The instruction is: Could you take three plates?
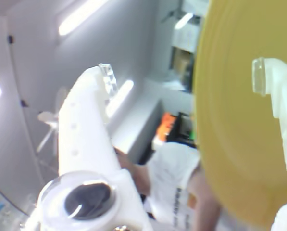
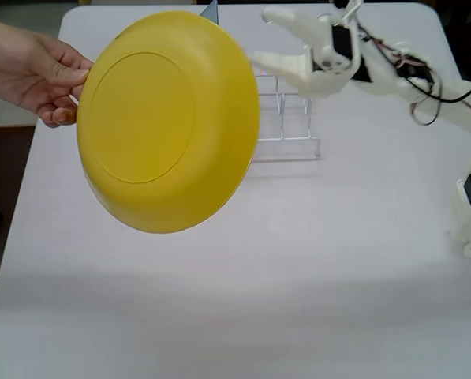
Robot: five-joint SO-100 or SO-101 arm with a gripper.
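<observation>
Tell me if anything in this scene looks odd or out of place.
One thing: the yellow plate is not on the table. A person's hand holds it tilted in the air by its left rim in the fixed view, underside to the camera. The gripper is open at its opposite rim. Nothing looks spilled or damaged.

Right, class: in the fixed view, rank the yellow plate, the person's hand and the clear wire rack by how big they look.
1. yellow plate, though nearness to the camera enlarges it
2. person's hand
3. clear wire rack, partly hidden behind the plate, so its rank against the hand is unsure
</observation>
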